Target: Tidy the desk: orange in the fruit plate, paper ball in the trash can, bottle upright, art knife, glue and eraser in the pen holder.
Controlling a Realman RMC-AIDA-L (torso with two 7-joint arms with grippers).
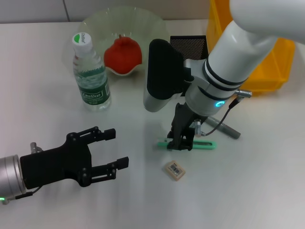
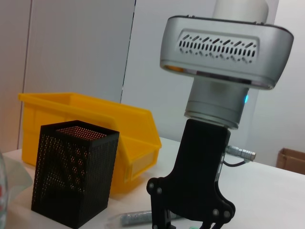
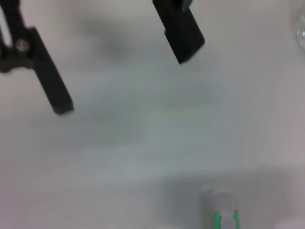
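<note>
My right gripper (image 1: pixel 181 142) is down over the green art knife (image 1: pixel 206 144), which lies flat on the table; its fingers grip the knife near its left end. A tan eraser (image 1: pixel 174 170) lies just in front of it. The grey glue stick (image 1: pixel 223 128) lies behind the knife. The bottle (image 1: pixel 90 76) stands upright at the back left. The orange (image 1: pixel 123 55) sits in the fruit plate (image 1: pixel 95 24). The black mesh pen holder (image 1: pixel 188 44) stands behind my right arm. My left gripper (image 1: pixel 119 148) hovers open and empty at the front left. The paper ball is out of view.
A yellow bin (image 1: pixel 267 71) stands at the back right, beside the pen holder (image 2: pixel 74 171). A cable with a metal plug (image 1: pixel 242 93) hangs off my right wrist. The right wrist view shows the left gripper's fingers (image 3: pixel 52 86) over bare table.
</note>
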